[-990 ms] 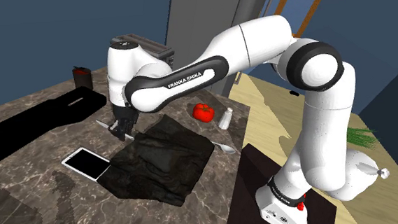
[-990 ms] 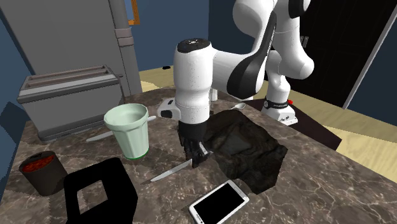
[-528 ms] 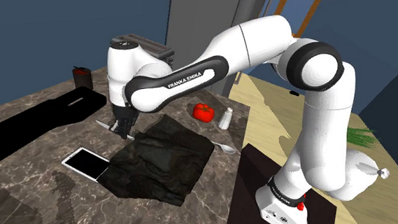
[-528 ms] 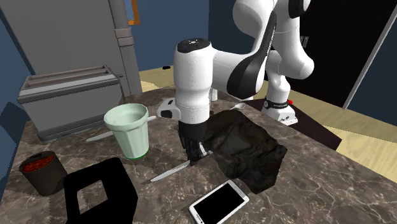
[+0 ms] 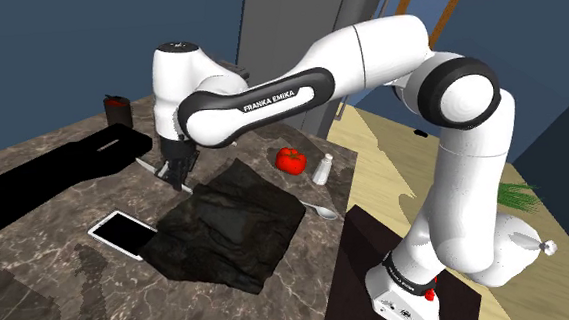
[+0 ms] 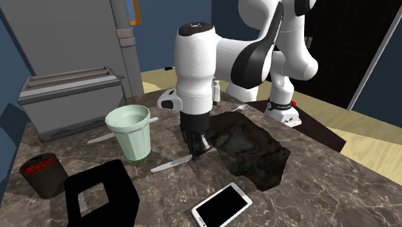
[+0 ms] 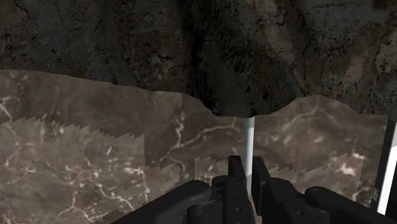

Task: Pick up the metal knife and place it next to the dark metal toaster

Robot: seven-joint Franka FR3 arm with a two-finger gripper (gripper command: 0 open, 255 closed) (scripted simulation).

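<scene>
The metal knife (image 6: 170, 165) hangs just above the marble counter (image 6: 161, 200), its silver blade pointing toward the second exterior view's left. My black gripper (image 6: 197, 151) is shut on its handle end, beside the edge of a dark cloth (image 6: 248, 151). In the wrist view the fingers (image 7: 236, 175) stand nearly together, clasping a thin silver strip (image 7: 250, 143). In the shoulder view the gripper (image 5: 179, 175) hangs over the counter at the cloth's far corner. The grey toaster (image 6: 71, 103) stands at the back left, beyond a pale green cup (image 6: 132, 132).
A white phone (image 6: 222, 203) lies near the front edge. A dark pot with red contents (image 6: 42, 174) and a black frame-shaped object (image 6: 103, 193) stand at the front left. A tomato (image 5: 291, 161), a shaker (image 5: 322, 169) and a spoon (image 5: 325, 211) sit by the counter's edge.
The gripper has risen a little and shifted toward the cup and toaster, carrying the knife with it. The blade has lifted off the counter.
</scene>
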